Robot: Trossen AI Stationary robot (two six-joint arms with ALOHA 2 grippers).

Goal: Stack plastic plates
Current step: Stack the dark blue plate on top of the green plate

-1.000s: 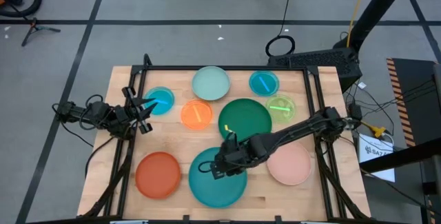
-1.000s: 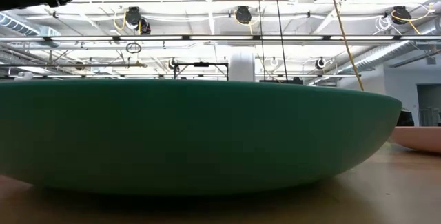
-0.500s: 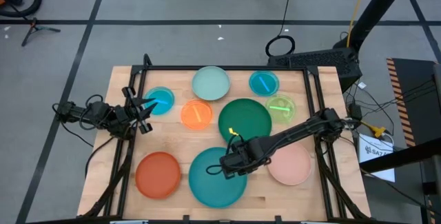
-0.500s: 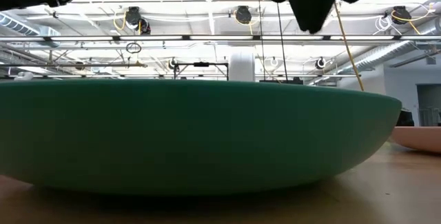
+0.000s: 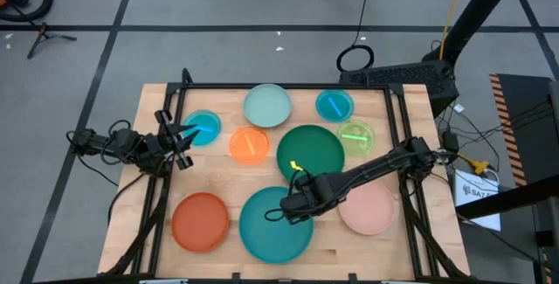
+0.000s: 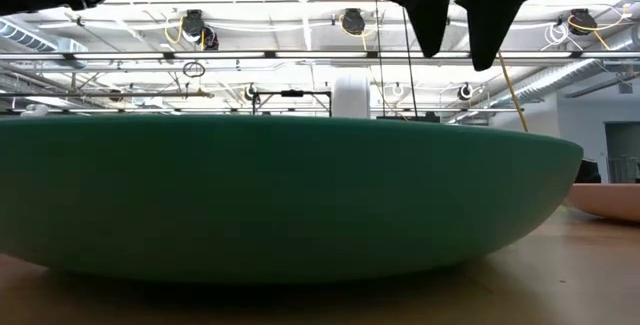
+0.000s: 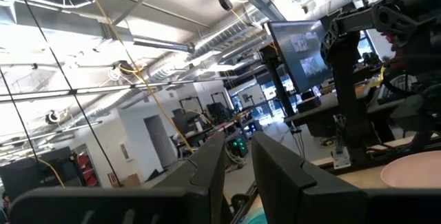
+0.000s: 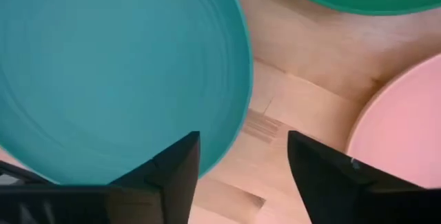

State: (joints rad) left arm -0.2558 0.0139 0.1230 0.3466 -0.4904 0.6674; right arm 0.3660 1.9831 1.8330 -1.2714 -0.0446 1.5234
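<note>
The right gripper (image 5: 286, 211) hangs just above the teal plate (image 5: 276, 224) in the lower middle of the high view, its two dark fingers (image 8: 176, 165) spread apart over the plate's upper right rim and pinching nothing. In the low view those fingers (image 6: 430, 10) come down from the top edge, clear of the teal plate's (image 6: 280, 200) rim, which fills the frame. Outward from there: the dark green plate (image 5: 310, 151) sits just above the teal one, and the pink plate (image 5: 368, 208) lies to its right under the right arm. The red-orange plate (image 5: 200, 221) rests at the lower left of the wooden table (image 5: 157, 188). Along the top run the pale mint plate (image 5: 266, 106) and a translucent blue plate (image 5: 334, 105), with the lime plate (image 5: 355, 135) below that one. The orange plate (image 5: 249, 145) sits left of the green. Over at centre left, the left gripper (image 5: 186, 135) waits beside the second translucent blue plate (image 5: 203, 128), its fingers (image 7: 207, 172) parted by a narrow gap, gripping nothing.
</note>
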